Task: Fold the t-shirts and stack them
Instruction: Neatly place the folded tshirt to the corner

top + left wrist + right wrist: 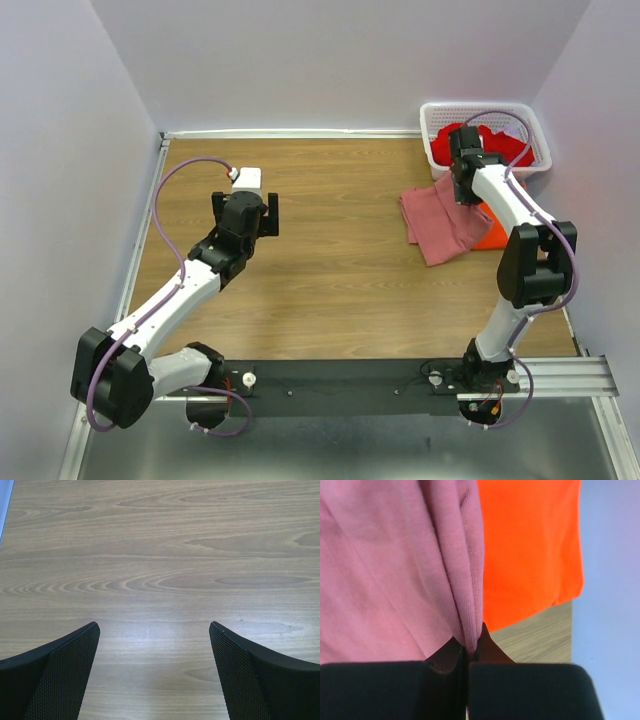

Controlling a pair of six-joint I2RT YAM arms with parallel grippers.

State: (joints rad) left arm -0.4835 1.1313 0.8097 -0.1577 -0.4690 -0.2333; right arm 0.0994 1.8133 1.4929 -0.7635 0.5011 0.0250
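A salmon-pink t-shirt hangs by an edge from my right gripper, its lower part resting on the table at the right. In the right wrist view the right gripper is shut on a pinched fold of this pink t-shirt. Under and beside it lies a bright orange t-shirt, showing as an orange corner in the top view. Deep red t-shirts fill the white basket. My left gripper hovers open over bare wood at centre left, fingers wide apart, nothing between them.
The white lattice basket sits in the far right corner against the walls. A small white camera housing is mounted on the left gripper. Walls close in on the left, back and right; a metal rail runs along the near edge.
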